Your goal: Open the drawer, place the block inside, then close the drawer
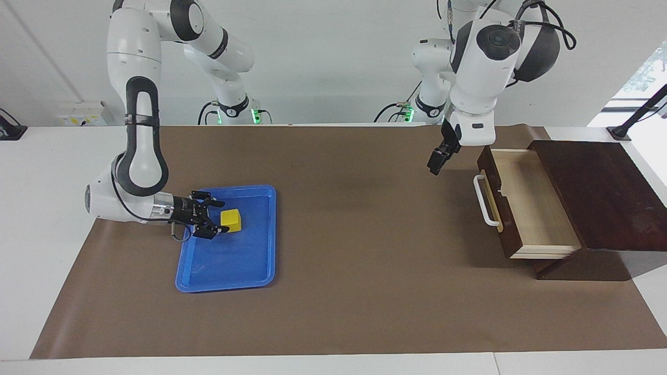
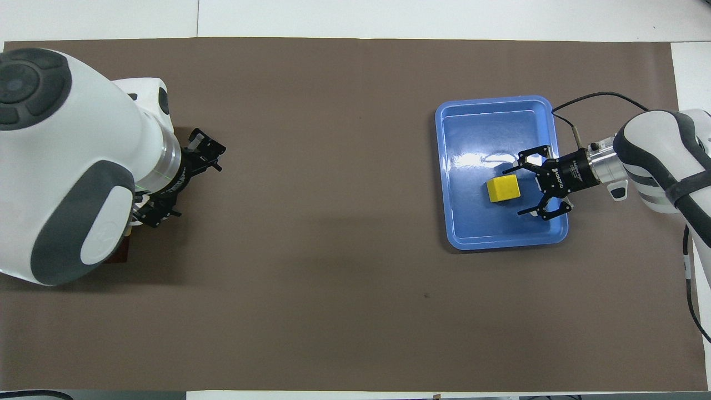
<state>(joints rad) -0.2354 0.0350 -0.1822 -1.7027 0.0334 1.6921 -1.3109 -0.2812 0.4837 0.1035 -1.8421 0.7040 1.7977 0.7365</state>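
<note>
The drawer (image 1: 526,203) stands pulled open from its dark wooden box (image 1: 594,192) at the left arm's end of the table. Its pale inside is bare and its white handle (image 1: 484,200) faces the table's middle. The yellow block (image 1: 231,220) lies in a blue tray (image 1: 250,260) at the right arm's end. My right gripper (image 1: 221,216) is open, low in the tray, its fingers on either side of the block's near edge (image 2: 503,189). My left gripper (image 1: 436,161) is open and empty, raised over the mat in front of the drawer. In the overhead view the left arm hides most of the drawer.
A brown mat (image 1: 354,271) covers the table between the tray and the drawer. The blue tray (image 2: 477,116) holds only the block. A corner of the dark box (image 2: 116,253) shows under the left arm in the overhead view.
</note>
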